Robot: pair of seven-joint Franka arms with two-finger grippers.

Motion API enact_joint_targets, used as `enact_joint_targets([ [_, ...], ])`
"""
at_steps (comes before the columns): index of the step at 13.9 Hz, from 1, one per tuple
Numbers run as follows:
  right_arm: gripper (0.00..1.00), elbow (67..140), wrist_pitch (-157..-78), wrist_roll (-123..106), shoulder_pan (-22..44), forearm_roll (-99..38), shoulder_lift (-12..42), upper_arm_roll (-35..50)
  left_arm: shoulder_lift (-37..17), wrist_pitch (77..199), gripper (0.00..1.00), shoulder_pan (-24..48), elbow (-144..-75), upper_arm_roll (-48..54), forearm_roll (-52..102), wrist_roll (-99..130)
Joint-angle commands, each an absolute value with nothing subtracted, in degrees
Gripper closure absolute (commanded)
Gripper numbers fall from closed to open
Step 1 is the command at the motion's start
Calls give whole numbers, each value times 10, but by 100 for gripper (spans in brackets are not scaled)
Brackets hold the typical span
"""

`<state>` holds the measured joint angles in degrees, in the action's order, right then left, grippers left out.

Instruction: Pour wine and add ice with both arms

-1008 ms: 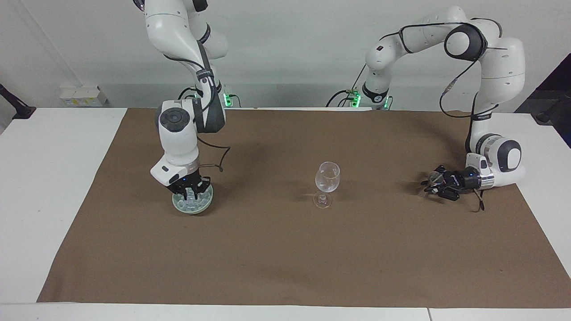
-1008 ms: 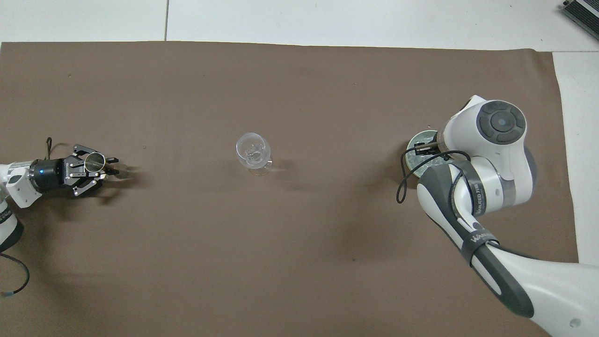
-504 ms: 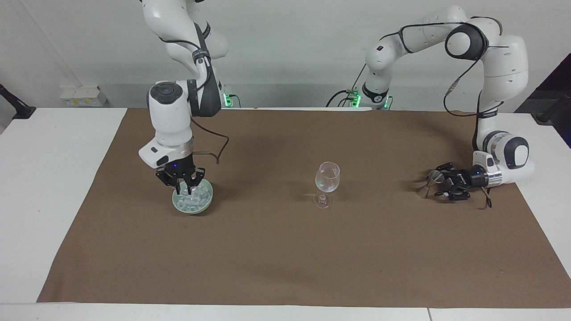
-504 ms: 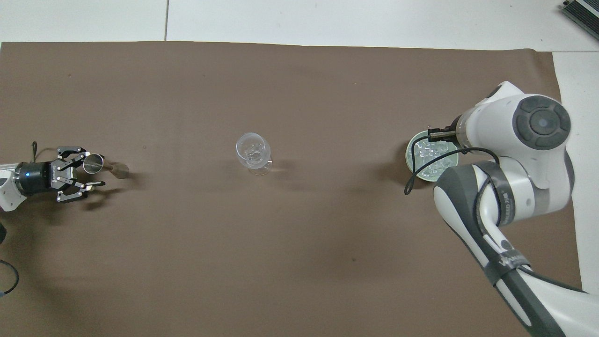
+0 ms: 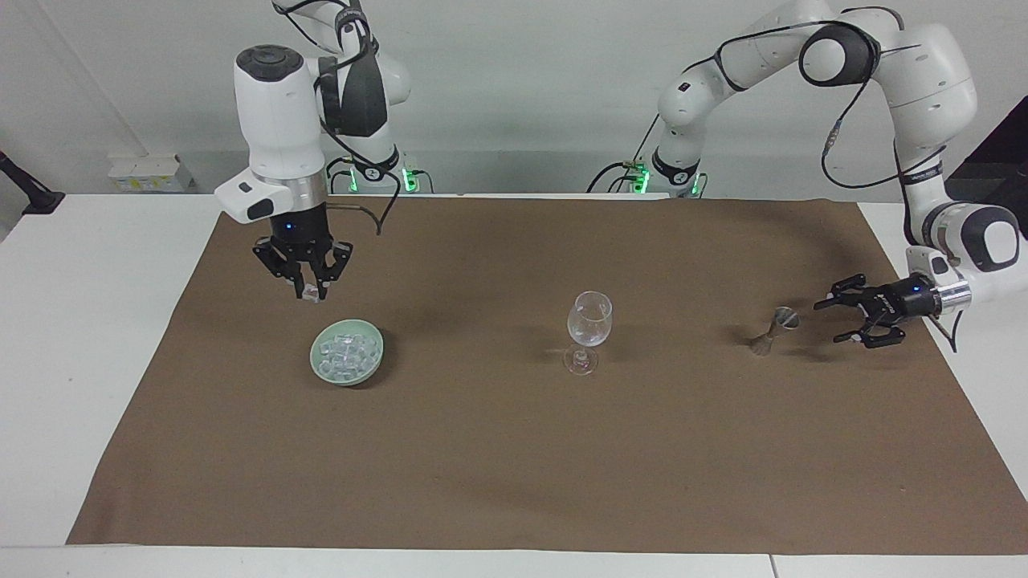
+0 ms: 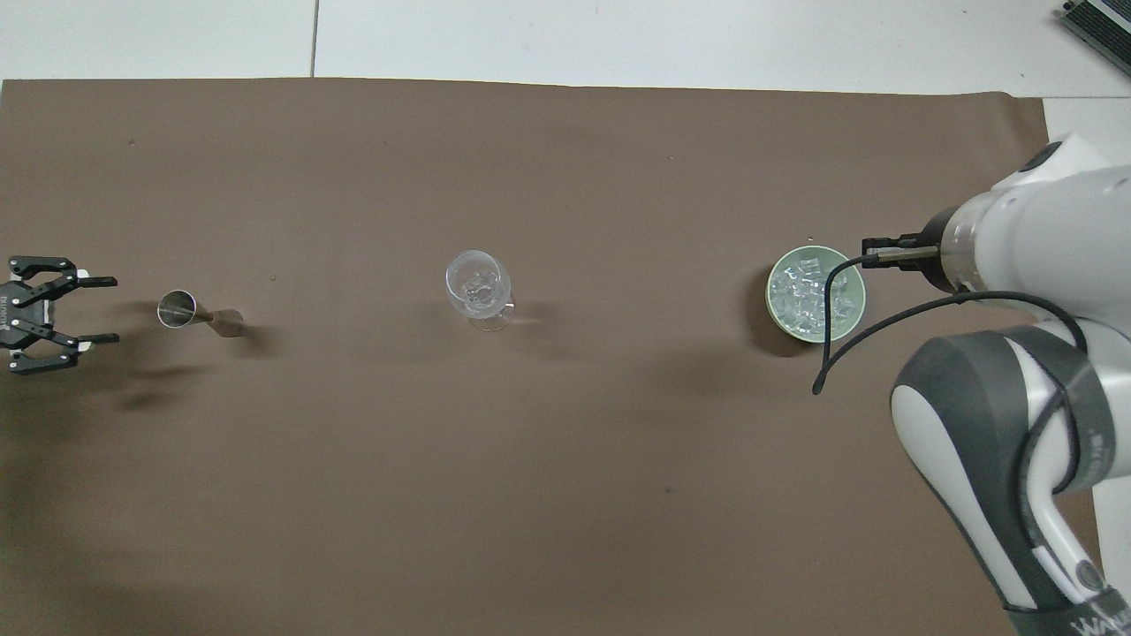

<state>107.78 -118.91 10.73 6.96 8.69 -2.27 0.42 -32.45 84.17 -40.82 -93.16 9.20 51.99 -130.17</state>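
Brown mat (image 5: 514, 449): ice (image 5: 348, 352) below right tool (image 5: 309, 291)

Both arms are showing glossy white shells with dark grey joint caps, the left arm (image 5: 923, 72) and the right arm (image 5: 281, 120) alike. Black cables are looping loosely along each. Black skeletal links are forming the left gripper (image 5: 853, 309) and right gripper (image 5: 309, 293), small green lights glowing above them.

One camera sits high across the table facing both robots from afar, the other looks steeply down from above their end, and both share the brown mat (image 5: 514, 449), stemmed glass (image 5: 589, 331) and pale green bowl (image 6: 815, 294)
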Motion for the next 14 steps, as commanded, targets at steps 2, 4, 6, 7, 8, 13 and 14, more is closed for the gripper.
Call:
enact_joint_targets([
  [2,100,1036,-1180,120,67,28,-6,25,-245,858,25,-369,-919,88,470,-1211],
  [4,100,1023,-1180,147,68,1,-1,42,-203,884,25,-339,-909,88,421,-1116],
  [6,100,1017,-1181,214,68,-40,7,80,-167,917,25,-293,-910,86,378,-1051],
  [7,100,1003,-1181,274,68,-52,14,94,-150,953,25,-273,-911,87,353,-1033],
  [8,100,988,-1181,332,69,-54,28,106,-137,977,25,-245,-911,85,319,-999],
  [13,100,941,-1190,504,76,-82,73,186,-98,990,17,-145,-911,84,200,-695],
  [14,100,927,-1191,530,83,-81,87,188,-86,994,16,-126,-912,84,183,-634],
])
